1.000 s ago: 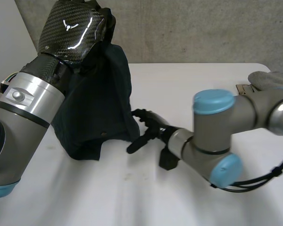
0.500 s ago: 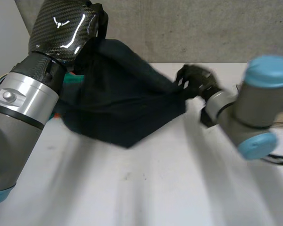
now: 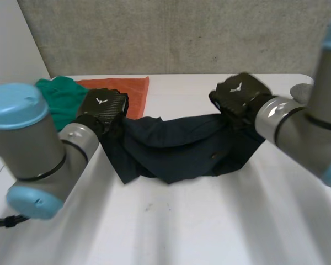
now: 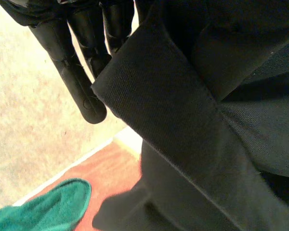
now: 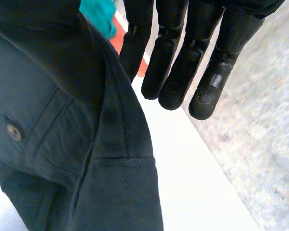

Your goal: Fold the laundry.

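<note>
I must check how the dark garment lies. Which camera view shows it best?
The head view: there the dark garment spans whole from left hand to right hand. The left wrist view gives a close band of it, the right wrist view a seamed part with a button.

White table [image 3: 209, 232] carries orange cloth [image 3: 129, 91], green cloth [image 3: 58, 98], perhaps dark trousers [image 3: 176, 152].

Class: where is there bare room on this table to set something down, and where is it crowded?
Free: the near strip of table in front of the dark garment; the far strip between the orange cloth and the right robot hand. Crowded: the far-left corner with the green cloth, and the garment's middle band.
</note>
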